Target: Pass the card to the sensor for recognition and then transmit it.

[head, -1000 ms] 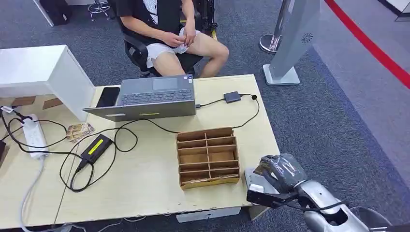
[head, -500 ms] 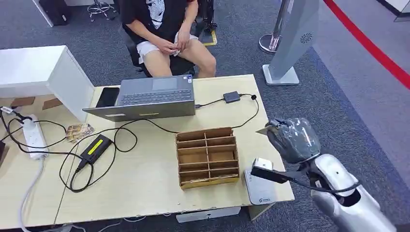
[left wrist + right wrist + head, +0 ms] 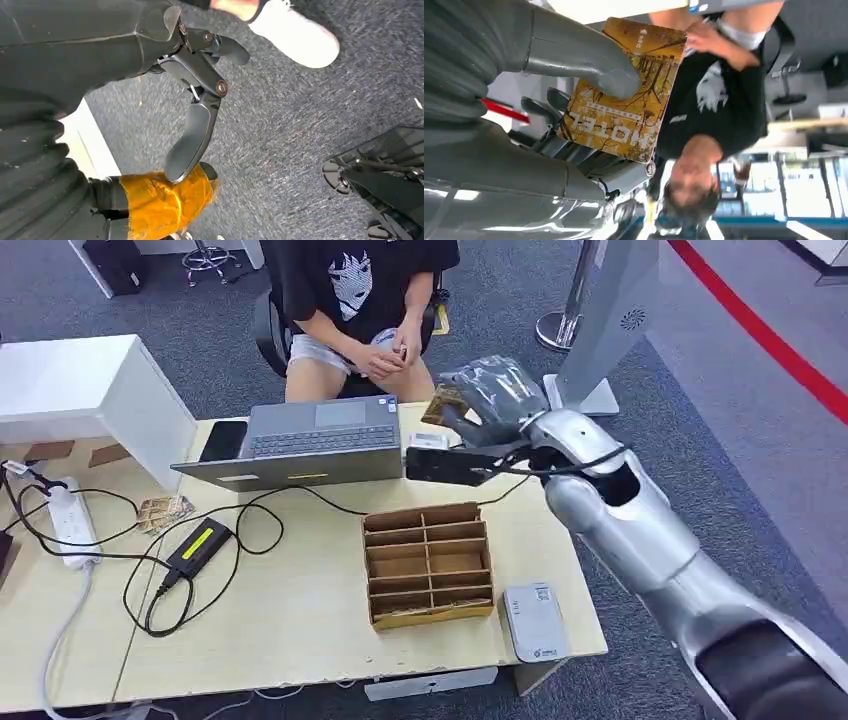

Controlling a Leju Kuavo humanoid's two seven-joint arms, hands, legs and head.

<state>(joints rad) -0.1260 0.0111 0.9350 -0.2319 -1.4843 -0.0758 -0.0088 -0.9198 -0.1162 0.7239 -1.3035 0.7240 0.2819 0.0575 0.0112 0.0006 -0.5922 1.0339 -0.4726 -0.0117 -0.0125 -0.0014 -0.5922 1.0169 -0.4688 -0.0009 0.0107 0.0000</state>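
Right hand, head view: right hand (image 3: 497, 392) is raised in the upper middle of the frame, above the far table (image 3: 300, 620) edge, fingers clamped on the card (image 3: 443, 403).
Card, head view: seen as a small brown-gold patch on the left side of the hand, facing the person (image 3: 365, 300) seated at the top centre.
Sensor, head view: the sensor (image 3: 535, 621), a flat grey pad, lies at the lower right of the table, beside the tray (image 3: 430, 563); it is well apart from the hand and nearer the camera.
Step, judged: with the card lifted away from the sensor, the task looks to be at the handover.
Left hand, left wrist view: left hand (image 3: 195, 115) hangs over carpet, fingers apart, holding nothing.
Right hand, right wrist view: thumb (image 3: 589, 67) presses the card (image 3: 624, 90) face near its upper part; fingers back it from behind.
Card axis, right wrist view: long axis runs from the upper centre of the frame down toward the left; the free half projects out past the thumb.
Key relation: the person's hands (image 3: 714, 42) lie beyond the card's free edge, near the upper right of the frame; the right hand is the nearer one.
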